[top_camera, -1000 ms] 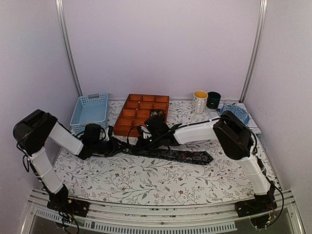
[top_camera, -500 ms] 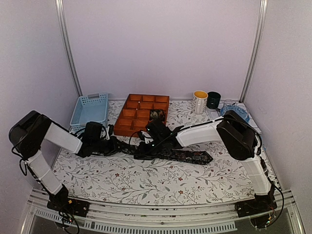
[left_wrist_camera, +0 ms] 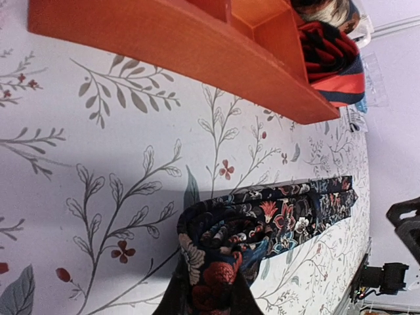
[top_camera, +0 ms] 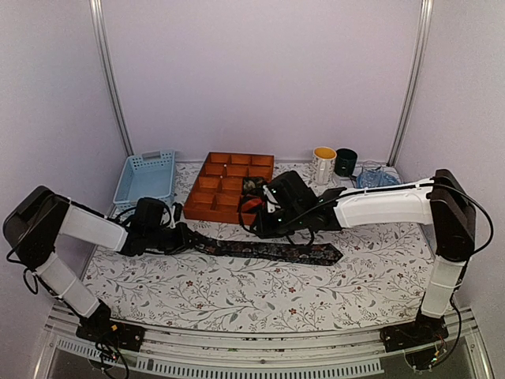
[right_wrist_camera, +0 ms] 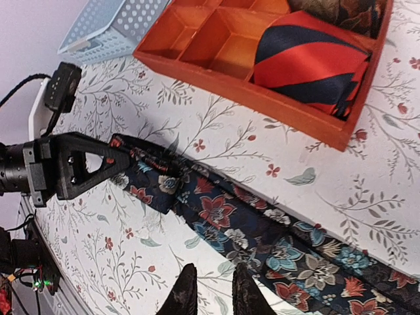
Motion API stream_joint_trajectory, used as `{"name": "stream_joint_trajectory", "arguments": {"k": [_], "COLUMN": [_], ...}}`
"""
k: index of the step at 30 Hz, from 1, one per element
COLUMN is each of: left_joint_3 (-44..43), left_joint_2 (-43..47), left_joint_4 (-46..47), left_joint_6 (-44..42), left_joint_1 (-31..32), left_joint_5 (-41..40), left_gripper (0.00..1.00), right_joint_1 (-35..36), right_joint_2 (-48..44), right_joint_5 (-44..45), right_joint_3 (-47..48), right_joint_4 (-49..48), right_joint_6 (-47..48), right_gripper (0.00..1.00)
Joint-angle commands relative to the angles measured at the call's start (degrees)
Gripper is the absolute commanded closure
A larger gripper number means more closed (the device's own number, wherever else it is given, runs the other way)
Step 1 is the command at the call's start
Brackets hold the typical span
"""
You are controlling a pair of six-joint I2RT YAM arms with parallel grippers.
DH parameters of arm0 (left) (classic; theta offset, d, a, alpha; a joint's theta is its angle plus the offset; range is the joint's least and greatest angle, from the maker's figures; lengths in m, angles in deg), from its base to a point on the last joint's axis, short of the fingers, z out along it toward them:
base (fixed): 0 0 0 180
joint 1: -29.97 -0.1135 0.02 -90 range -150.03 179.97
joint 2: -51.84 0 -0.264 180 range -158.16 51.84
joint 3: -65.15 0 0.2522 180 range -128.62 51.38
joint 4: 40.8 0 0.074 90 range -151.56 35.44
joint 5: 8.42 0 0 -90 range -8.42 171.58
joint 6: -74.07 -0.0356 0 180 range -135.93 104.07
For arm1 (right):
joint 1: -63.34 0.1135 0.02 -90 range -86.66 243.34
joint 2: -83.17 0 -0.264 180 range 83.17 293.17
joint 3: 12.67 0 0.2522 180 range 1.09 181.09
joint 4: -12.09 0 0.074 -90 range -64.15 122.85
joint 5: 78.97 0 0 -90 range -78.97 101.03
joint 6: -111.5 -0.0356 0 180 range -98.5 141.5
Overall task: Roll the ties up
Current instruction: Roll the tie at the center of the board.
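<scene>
The left wrist view's bottom edge cuts off the rolled end of the tie point(left_wrist_camera: 223, 237) and the left gripper point(left_wrist_camera: 209, 302) around it. The right wrist view's top edge crops a brown roll point(right_wrist_camera: 341, 10) in the tray point(right_wrist_camera: 262, 102).

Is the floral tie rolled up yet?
Partly. The tie is coiled at one end, between the left fingers; the rest lies flat.

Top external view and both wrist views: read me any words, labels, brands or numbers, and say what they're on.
None readable.
Any marking on the white mug is too small to tell.
The floral tie, striped tie and orange tray show only pattern or plain colour, no lettering.
</scene>
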Motion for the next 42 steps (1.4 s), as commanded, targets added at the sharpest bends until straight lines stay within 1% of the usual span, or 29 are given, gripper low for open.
{"name": "stream_joint_trajectory", "arguments": {"k": [1,8,18,32,42], "left_joint_3": [1.4,2.5,3.4,3.6,4.8], "left_joint_2": [2.8,4.7,5.9,6.9,8.0], "left_joint_4": [-3.0,-5.6,-8.1,-9.0,-9.5], "left_joint_6": [-0.9,-1.0,-1.8,-1.9,-1.8], "left_joint_1": [0.9,1.0,1.0,1.0,1.9], "left_joint_5": [-2.1,-3.3,-4.2,-4.3,-3.9], "left_gripper": [1.0,1.0,1.0,1.0,1.0], "right_joint_1": [-0.5,-1.0,-0.8,2.7,7.4], "right_joint_2": [-5.6,-0.1,4.0,-0.1,-6.1], "right_joint_5": [8.2,11.3,9.5,6.8,6.3], "right_joint_3": [-4.6,-5.5,-9.3,-19.5,-26.8], "right_joint_4": [-1.0,2.0,2.5,1.6,3.1], "right_joint_6": [0.2,-0.6,-3.7,-11.2,-18.8], "right_gripper": [0.82,0.85,0.87,0.88,0.89]}}
